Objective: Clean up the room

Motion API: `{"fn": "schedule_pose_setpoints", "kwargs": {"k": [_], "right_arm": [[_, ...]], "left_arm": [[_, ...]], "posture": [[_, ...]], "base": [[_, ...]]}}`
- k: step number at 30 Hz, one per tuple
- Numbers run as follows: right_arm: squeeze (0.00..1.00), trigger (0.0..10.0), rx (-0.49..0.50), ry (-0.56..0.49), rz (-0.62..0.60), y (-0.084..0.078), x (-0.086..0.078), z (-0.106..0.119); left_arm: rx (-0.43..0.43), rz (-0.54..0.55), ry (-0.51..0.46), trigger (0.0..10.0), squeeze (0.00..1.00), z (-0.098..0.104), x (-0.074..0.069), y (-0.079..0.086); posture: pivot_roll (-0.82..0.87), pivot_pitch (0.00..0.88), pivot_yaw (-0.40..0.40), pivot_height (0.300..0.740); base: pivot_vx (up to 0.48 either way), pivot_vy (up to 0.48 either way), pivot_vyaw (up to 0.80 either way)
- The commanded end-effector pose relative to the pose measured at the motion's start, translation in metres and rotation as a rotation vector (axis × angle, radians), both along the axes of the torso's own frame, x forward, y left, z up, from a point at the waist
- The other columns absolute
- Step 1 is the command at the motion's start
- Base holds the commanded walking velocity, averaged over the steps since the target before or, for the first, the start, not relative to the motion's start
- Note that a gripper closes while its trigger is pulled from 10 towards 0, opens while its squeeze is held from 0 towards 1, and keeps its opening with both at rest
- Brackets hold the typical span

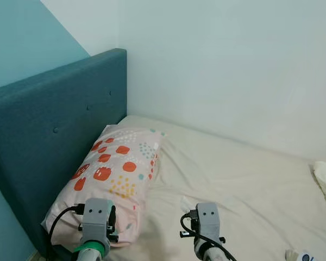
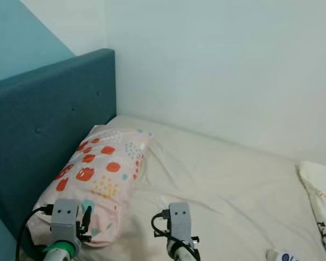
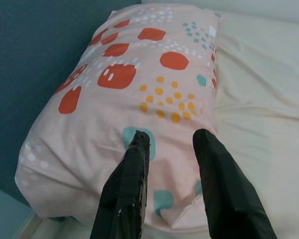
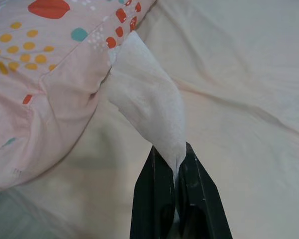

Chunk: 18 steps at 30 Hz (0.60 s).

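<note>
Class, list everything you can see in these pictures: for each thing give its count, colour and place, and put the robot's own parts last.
Pillow: one, pink with red, yellow and teal spots, lying on the bed against the headboard.
Headboard: one, dark teal, on the robot's left.
Bed sheet: one, cream, wrinkled, covering the mattress.
Tissue: one, white, pinched at one end, its other end by the pillow's edge.
Second pillow: one, cream, at the right edge of the bed.
Walls: pale, with a teal section on the left.
Left gripper: black fingers open, over the pillow.
Right gripper: black fingers shut on the tissue.
</note>
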State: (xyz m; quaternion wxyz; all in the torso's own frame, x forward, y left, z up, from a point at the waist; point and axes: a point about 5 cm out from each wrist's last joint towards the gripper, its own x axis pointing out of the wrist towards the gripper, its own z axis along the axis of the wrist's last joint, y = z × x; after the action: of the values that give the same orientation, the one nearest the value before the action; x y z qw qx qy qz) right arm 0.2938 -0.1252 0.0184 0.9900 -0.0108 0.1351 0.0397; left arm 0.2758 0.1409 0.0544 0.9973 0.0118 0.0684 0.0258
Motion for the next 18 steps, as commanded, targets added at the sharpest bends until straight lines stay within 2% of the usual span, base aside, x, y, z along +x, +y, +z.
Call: {"fn": "schedule_pose_setpoints", "kwargs": {"k": [1,18], "right_arm": [[0.00,10.0,-0.005,0.028,0.002,0.0017,-0.0024,-0.0044],[0.00,10.0,-0.002,0.045,0.000,0.0014,-0.0019,-0.0058]], "left_arm": [[-0.003,-0.001,0.026,10.0,0.00,-0.0040,-0.0004,-0.0011],[-0.044,-0.004,0.051,10.0,0.00,-0.0074,-0.0031,-0.0040]], "posture": [[0.04,0.000,-0.027,0.740],[0.04,0.015,-0.034,0.740]], "base": [[0.000,0.000,0.00],[0.000,0.000,0.00]]}}
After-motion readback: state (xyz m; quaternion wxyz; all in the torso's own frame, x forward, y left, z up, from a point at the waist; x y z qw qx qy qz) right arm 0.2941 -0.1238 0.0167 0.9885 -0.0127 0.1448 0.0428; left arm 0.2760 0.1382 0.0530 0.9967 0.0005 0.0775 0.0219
